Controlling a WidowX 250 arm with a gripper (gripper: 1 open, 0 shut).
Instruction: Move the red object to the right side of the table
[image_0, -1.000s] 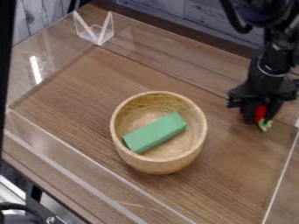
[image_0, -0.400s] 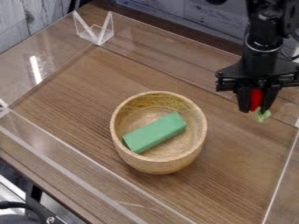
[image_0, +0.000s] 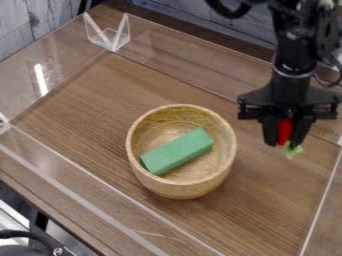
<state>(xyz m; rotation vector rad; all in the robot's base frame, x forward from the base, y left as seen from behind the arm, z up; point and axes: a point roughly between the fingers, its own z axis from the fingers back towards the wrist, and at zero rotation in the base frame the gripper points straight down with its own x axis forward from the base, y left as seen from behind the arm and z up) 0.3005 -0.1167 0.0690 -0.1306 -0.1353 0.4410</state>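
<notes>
Hanging near the right edge of the table (image_0: 80, 120), the gripper (image_0: 286, 133) points almost straight down with its jaws closed on the red object (image_0: 286, 131), which shows as a red sliver between the black fingers, its green stem poking out just below them. So the fruit lies directly under the pincer, in its grasp and apparently lifted clear of the wood, though how far clear cannot be judged. There is only this one arm, reaching in from the far right corner. Beside it, toward the middle of the table, sits a wooden bowl (image_0: 182, 185) holding a green block (image_0: 177, 152) laid diagonally; the gripper is near the bowl's right rim but apart from it. Since the fruit is already on the right side, the coming move is probably a lowering onto the bare strip between the bowl and the clear acrylic wall (image_0: 315, 222) and a release. That strip looks wide, so room is ample.
</notes>
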